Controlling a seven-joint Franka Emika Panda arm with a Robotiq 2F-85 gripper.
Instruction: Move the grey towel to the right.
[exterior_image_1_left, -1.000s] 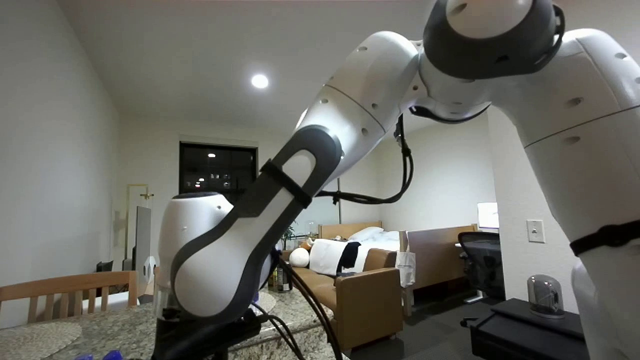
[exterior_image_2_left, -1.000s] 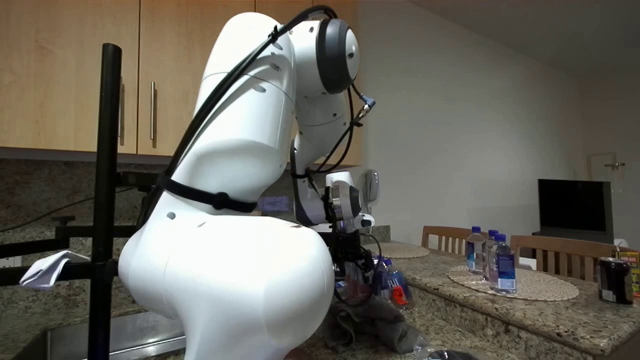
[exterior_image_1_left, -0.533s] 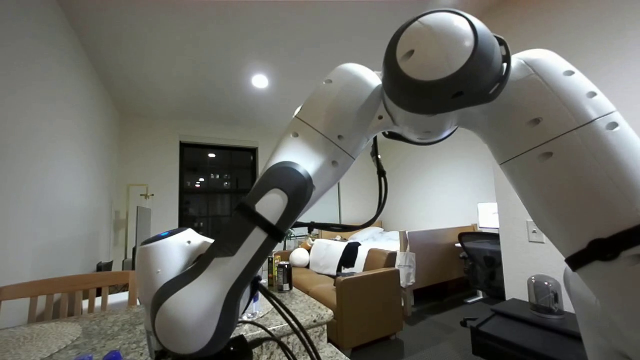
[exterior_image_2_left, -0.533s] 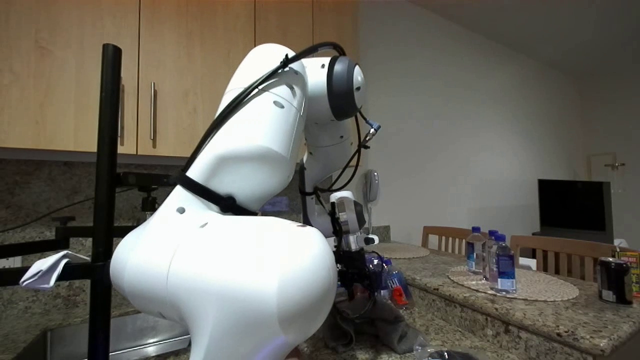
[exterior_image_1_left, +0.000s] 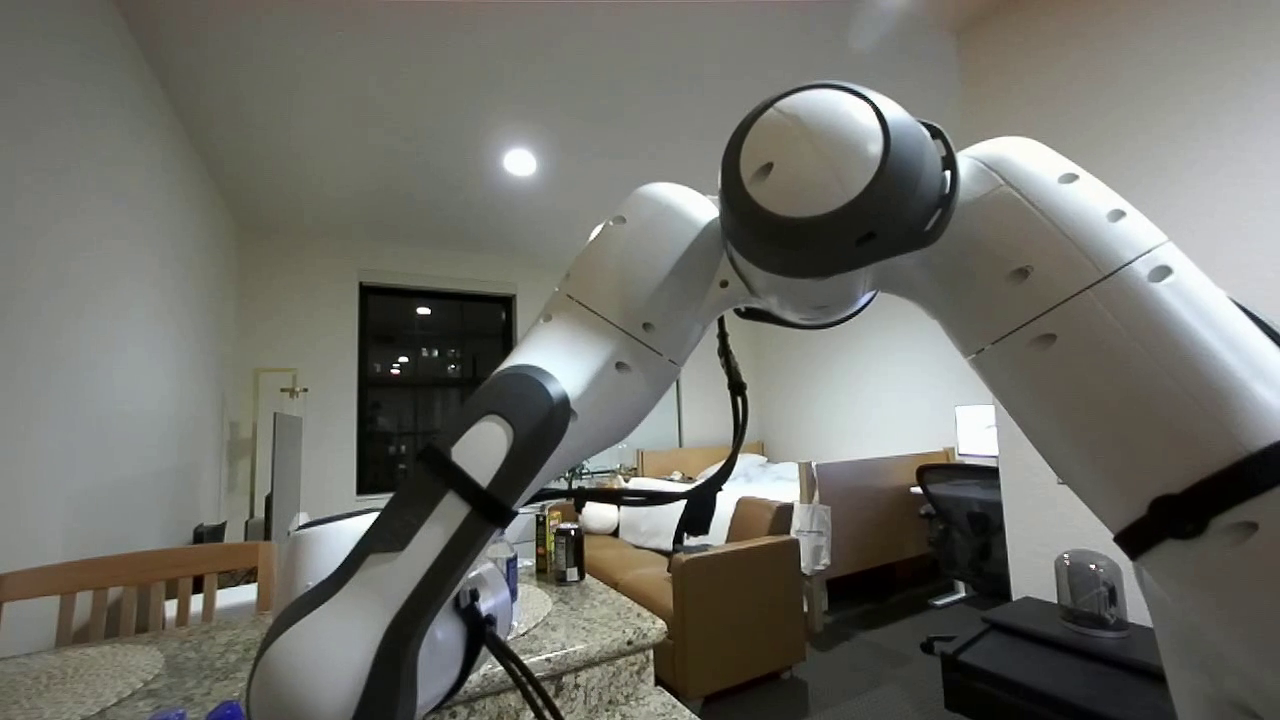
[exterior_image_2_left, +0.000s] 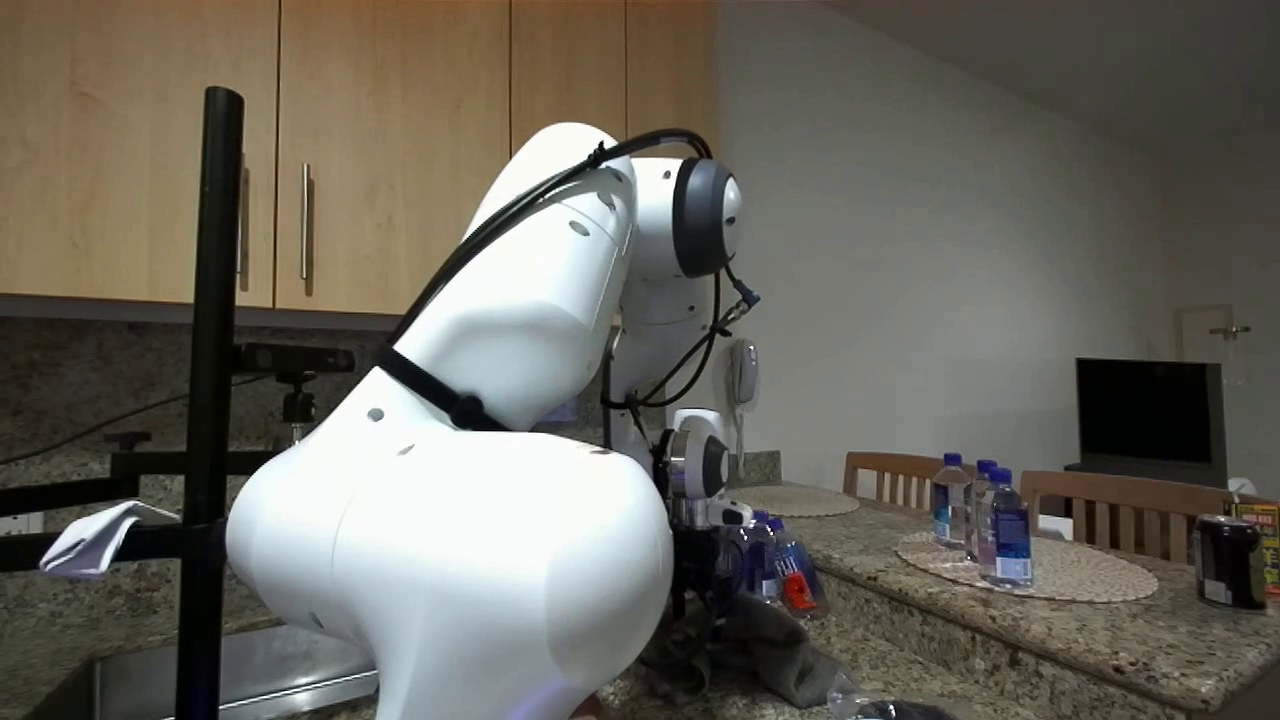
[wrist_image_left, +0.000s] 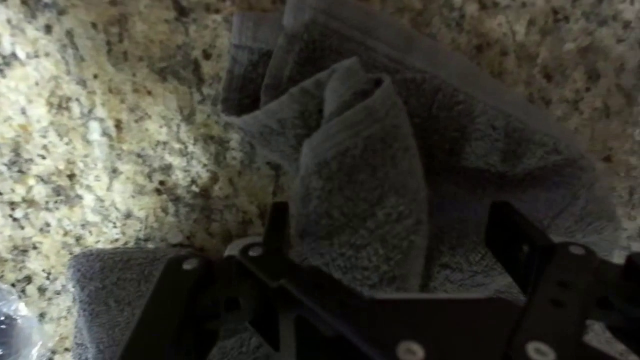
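The grey towel (wrist_image_left: 360, 185) (exterior_image_2_left: 780, 645) lies crumpled on the speckled stone counter in the wrist view, with a raised fold in the middle. In an exterior view it shows below the wrist, partly hidden by the arm and gripper. My gripper (wrist_image_left: 390, 204) is open, with its two dark fingers apart on either side of the raised fold. The gripper points down at the towel in an exterior view (exterior_image_2_left: 700, 600); whether the fingers touch the cloth I cannot tell. In an exterior view the gripper is below the frame and the towel is out of view.
Several water bottles (exterior_image_2_left: 795, 570) stand just behind the towel. A clear plastic bag (exterior_image_2_left: 880, 705) lies beside it and shows at the wrist view's lower left (wrist_image_left: 17, 325). A raised counter ledge (exterior_image_2_left: 930, 630) holds bottles (exterior_image_2_left: 1010, 530) and a black can (exterior_image_2_left: 1228, 562). A metal sink (exterior_image_2_left: 290, 670) is behind the arm.
The arm has moved down and forward, lowering the gripper from above the towel onto or close to it. The towel has not visibly moved.
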